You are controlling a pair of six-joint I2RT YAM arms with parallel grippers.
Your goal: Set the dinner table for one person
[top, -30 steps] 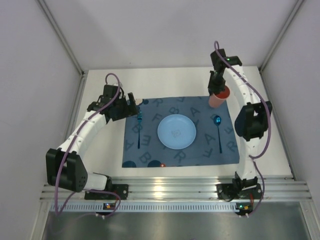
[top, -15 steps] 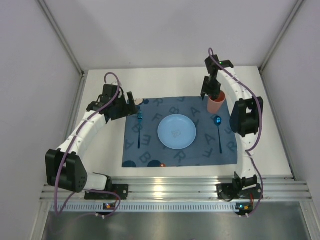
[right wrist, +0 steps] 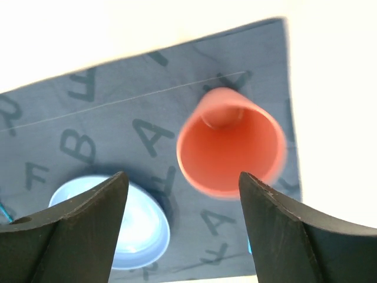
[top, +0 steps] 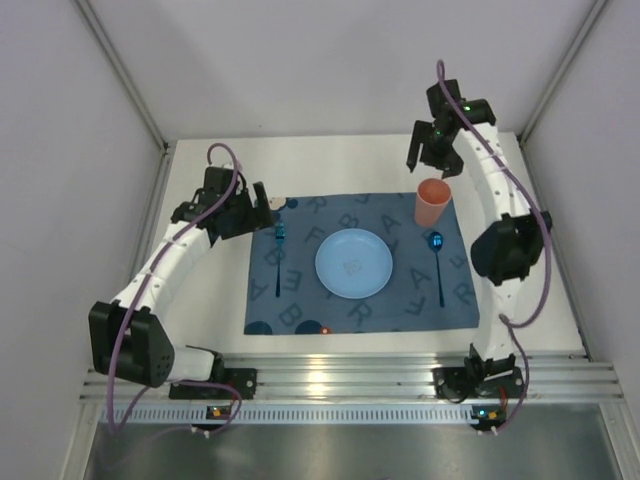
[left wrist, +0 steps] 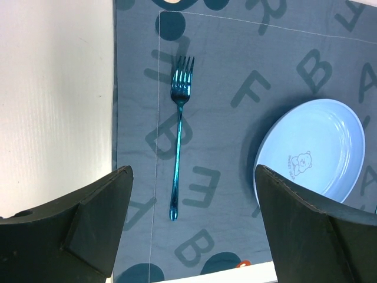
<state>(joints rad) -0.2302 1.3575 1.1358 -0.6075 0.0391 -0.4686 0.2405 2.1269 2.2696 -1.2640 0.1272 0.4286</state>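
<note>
On the white dinner table (top: 525, 310) lies a blue letter-printed placemat (top: 400, 300). A light blue plate (top: 353, 263) sits at its middle, with a blue fork (top: 279, 250) to its left and a blue spoon (top: 436, 255) to its right. An orange cup (top: 432, 202) stands upright at the mat's far right corner. My right gripper (top: 430, 160) hangs open above and behind the cup, holding nothing; its wrist view looks down into the cup (right wrist: 231, 144). My left gripper (top: 268, 210) is open above the fork (left wrist: 178, 130) and touches nothing.
A silver slotted rail (top: 350, 375) runs along the near edge with both arm bases on it. Grey walls close in the left, right and back. Bare white tabletop shows on either side of the mat and behind it.
My right gripper has opened, let go of the orange cup and lifted away toward the back. The cup now stands free on the mat. The left arm has barely moved.
</note>
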